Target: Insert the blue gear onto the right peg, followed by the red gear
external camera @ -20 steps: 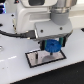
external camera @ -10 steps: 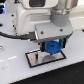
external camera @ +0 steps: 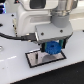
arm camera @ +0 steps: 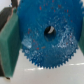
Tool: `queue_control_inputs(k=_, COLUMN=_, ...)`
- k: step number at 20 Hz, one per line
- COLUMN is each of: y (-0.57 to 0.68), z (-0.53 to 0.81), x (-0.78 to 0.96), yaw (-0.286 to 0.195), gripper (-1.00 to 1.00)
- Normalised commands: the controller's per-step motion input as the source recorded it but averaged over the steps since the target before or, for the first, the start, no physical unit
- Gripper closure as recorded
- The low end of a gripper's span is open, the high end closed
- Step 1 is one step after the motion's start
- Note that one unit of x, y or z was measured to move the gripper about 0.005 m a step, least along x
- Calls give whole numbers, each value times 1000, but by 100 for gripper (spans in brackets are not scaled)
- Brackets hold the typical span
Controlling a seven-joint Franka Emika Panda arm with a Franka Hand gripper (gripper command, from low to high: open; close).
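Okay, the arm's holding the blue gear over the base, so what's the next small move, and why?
Probably ease straight down. The gripper clamps the blue gear over the pale, dark-edged base plate, and something pale shows through the gear's centre hole, possibly the peg, so it looks roughly lined up.

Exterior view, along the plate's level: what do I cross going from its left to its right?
Bare white table → pale, dark-edged base plate → blue gear held in the pincer → bare table again.
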Motion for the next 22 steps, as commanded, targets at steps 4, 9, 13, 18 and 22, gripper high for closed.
queue_control_inputs(k=4, y=13, z=90, x=86, yaw=0, gripper=100)
queue_control_inputs(k=9, y=-3, z=-75, x=155, yaw=0, gripper=100)
queue_control_inputs(k=13, y=-16, z=-138, x=237, yaw=0, gripper=100)
queue_control_inputs(k=18, y=0, z=-23, x=214, yaw=0, gripper=100)
queue_control_inputs(k=22, y=0, z=256, x=386, yaw=0, gripper=100)
